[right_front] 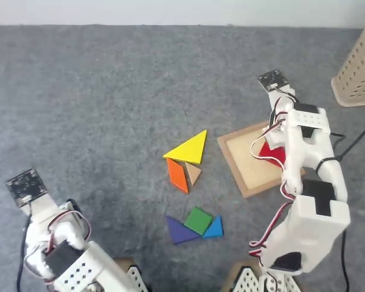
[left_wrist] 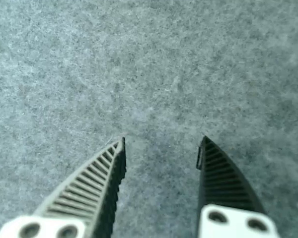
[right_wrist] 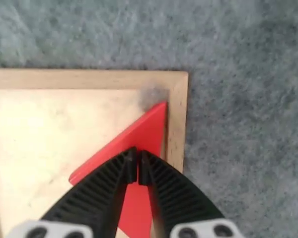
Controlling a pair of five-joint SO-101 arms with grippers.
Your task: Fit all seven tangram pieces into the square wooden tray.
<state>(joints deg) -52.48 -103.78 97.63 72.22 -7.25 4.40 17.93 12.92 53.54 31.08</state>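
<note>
Carpet (right_front: 109, 91) lies open around the yellow triangle (right_front: 190, 150); the right arm (right_front: 304, 152) covers half the tray (right_front: 246, 159)

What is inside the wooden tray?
A red triangle lies in the tray, tip near a corner, under the right pincer. Wooden floor shows beside it; the pincer and arm hide the rest.
</note>
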